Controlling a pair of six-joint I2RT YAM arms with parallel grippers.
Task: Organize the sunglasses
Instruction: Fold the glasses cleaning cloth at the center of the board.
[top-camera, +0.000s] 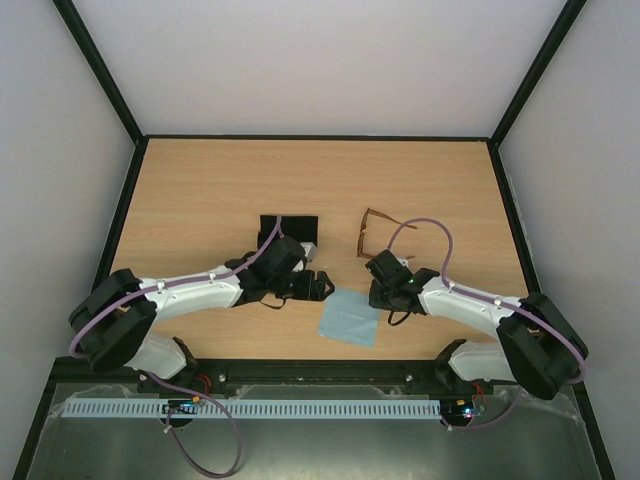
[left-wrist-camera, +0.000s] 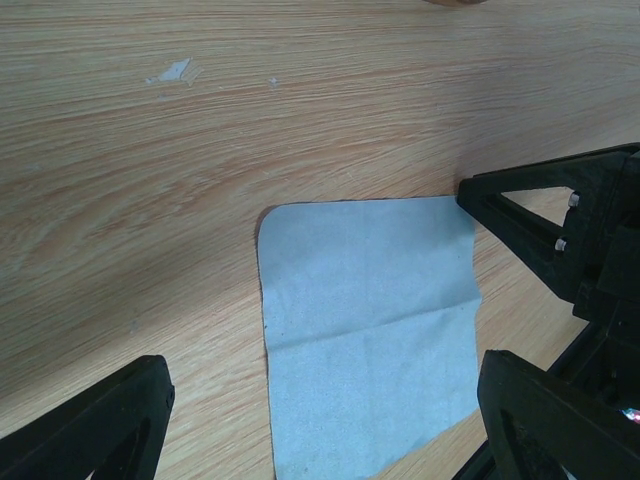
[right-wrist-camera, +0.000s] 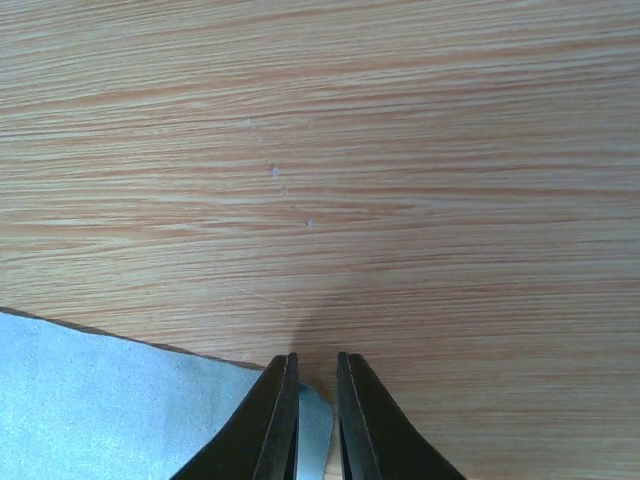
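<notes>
Top external view showed a light wooden table (top-camera: 200, 190) with both arms reaching in from its near edge, the left arm (top-camera: 190, 290) and the right arm (top-camera: 470, 300) converging on the middle. A black oblong case (top-camera: 290, 228) lay just beyond the left arm's wrist. A light blue square cloth (top-camera: 348, 318) lay flat between the two tools, near the front edge. The thin brown, amber-tinted sunglasses (top-camera: 378, 228) sat on the bare table to the right of the case and beyond the right arm's wrist, apart from the cloth and held by neither tool.

Left wrist view showed the left tool (left-wrist-camera: 320, 370) with its fingers spread wide over the cloth's near side, gripping nothing. Right wrist view showed the right tool (right-wrist-camera: 318, 360) with its fingers drawn almost together, leaving only a thin slit, and the cloth's corner sat right at that slit. Whether any fabric was actually nipped could not be told.

By my reading, the step in hand was dealing with the cloth, and the sunglasses had not yet been put away. The next move probably called for a sure pinch on that thin corner and a clean lift off the table. After that would come a careful grasp of the slim frame.
</notes>
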